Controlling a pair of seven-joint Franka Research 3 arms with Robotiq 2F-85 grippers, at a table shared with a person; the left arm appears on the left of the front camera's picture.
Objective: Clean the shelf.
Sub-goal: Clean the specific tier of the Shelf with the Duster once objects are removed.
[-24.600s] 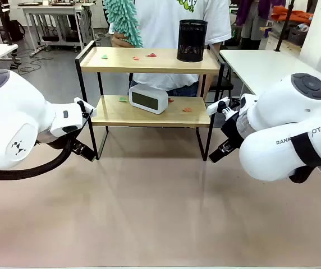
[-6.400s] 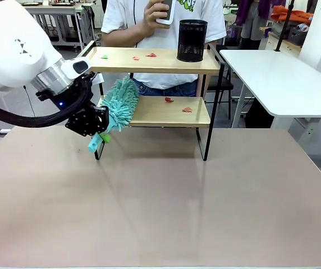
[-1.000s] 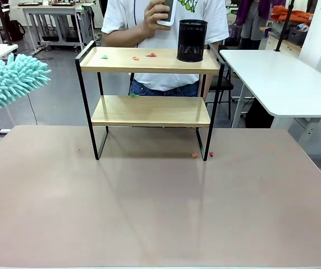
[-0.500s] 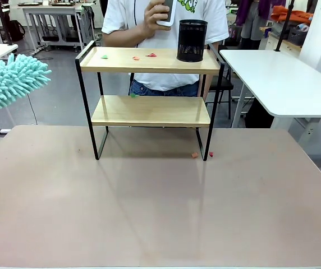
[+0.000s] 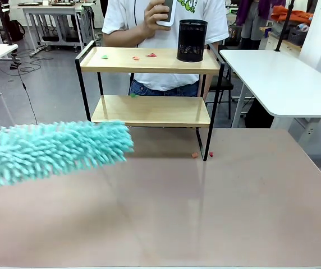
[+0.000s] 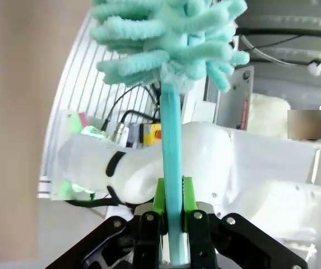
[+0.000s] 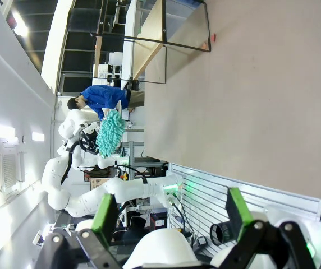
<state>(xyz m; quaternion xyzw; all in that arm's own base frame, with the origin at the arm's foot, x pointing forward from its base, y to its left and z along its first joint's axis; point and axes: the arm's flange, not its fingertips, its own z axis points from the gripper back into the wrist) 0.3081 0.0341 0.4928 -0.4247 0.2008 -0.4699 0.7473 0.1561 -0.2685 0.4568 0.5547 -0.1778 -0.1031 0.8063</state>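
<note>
— Entry one: left jaws?
— My left gripper [image 6: 172, 197]: green pads pinched hard on the duster's [image 5: 59, 148] teal handle. The fluffy head lies level, low over the left of the table [image 5: 216, 213], and its tip covers the foot of the front left leg of the shelf [image 5: 149, 111].
— Entry two: right jaws?
— My right gripper [image 7: 170, 212]: spread wide, empty, with the table and shelf far ahead of it.
— Entry three: the shelf?
— Upright at the far side of the table, about the middle. On the top board, a black mesh cup [image 5: 192, 40] at the right end and three scraps [image 5: 136, 58] toward the left: green, orange, red. On the lower board, one green scrap [image 5: 132, 95] at the back edge.
— Entry four: table top?
— Two reddish scraps [image 5: 195, 154], near the shelf's front right leg.
— Entry five: people?
— One person just behind the shelf, a hand [image 5: 152, 15] raised to the chest and holding a white object [image 5: 166, 12].
</note>
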